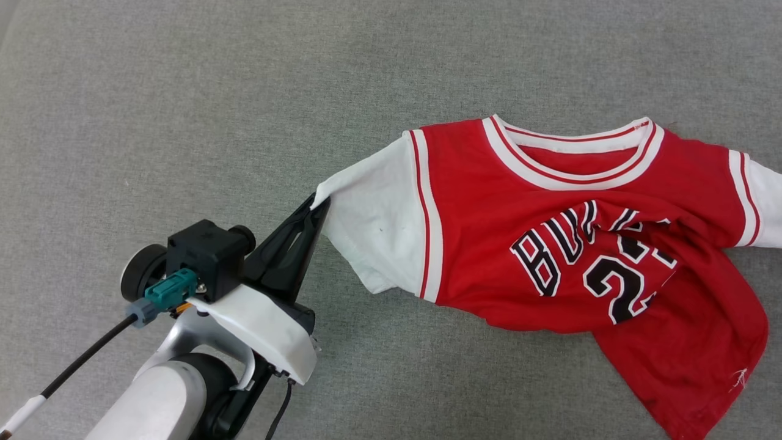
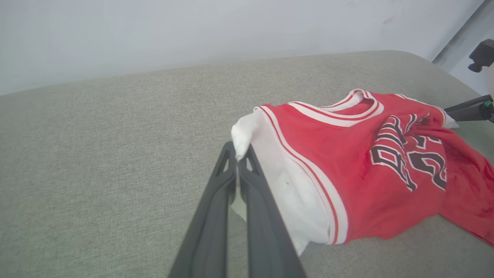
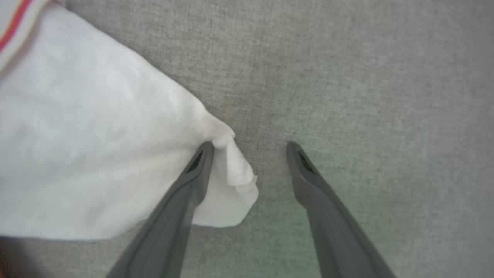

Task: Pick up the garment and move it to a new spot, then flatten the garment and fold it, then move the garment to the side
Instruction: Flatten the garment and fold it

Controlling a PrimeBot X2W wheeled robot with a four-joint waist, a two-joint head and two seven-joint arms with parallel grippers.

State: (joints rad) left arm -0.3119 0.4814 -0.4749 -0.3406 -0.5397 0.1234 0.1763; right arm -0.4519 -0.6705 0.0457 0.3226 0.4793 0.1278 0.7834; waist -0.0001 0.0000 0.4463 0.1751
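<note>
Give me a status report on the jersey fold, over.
Status: left end effector shut on one white sleeve tip. Right end effector open around the other sleeve corner. The garment rumpled on gray fabric surface, cloth creased across the number.

left hand (image 1: pixel 317 205) clamped on white sleeve (image 1: pixel 372 214) tip | garment (image 1: pixel 476 201) rumpled, lettering up | grey cloth surface (image 1: pixel 183 91)

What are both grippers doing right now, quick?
Left gripper: closed, pinching the garment by its white sleeve tip.
Right gripper: open around a white sleeve corner, not gripping it.
</note>
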